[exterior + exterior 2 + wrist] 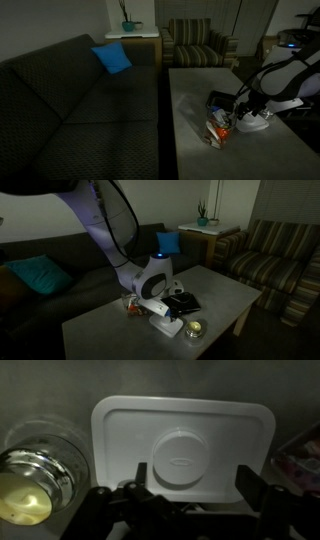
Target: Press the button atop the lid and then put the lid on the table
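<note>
The white lid, rectangular with rounded corners, lies flat on the grey table and fills the middle of the wrist view. Its round raised button sits at its centre. My gripper is open and empty, directly over the lid, with one finger on each side of the button. I cannot tell if the fingers touch the lid. In both exterior views the arm bends down over the lid on the table, and the gripper partly hides it.
A small round shiny dish stands close beside the lid. A black tray-like piece and a colourful packet lie next to it. A dark sofa runs along the table; a striped armchair stands beyond it.
</note>
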Controlling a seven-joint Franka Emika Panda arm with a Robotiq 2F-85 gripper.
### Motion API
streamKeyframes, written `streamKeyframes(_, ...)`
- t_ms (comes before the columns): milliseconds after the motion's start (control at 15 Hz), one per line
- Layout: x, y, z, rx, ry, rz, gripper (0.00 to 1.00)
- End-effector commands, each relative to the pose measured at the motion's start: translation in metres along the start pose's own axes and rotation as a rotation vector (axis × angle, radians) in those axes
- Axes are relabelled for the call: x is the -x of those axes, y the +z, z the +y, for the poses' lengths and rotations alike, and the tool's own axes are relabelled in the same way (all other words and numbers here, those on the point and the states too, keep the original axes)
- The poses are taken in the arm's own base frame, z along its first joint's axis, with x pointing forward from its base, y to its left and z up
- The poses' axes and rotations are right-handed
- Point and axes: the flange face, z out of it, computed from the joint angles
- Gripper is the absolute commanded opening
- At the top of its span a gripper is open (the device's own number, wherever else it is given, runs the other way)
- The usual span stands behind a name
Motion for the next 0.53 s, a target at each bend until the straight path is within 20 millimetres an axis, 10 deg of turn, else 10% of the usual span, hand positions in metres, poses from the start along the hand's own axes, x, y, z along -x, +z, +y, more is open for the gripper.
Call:
streamKeyframes(0,-0.017,-0.033,0.001,-0.045,-0.021,0.011,1.0)
streamKeyframes(467,-0.058,-0.131,-0.017,-0.078,-0.115,-0.01,1.0)
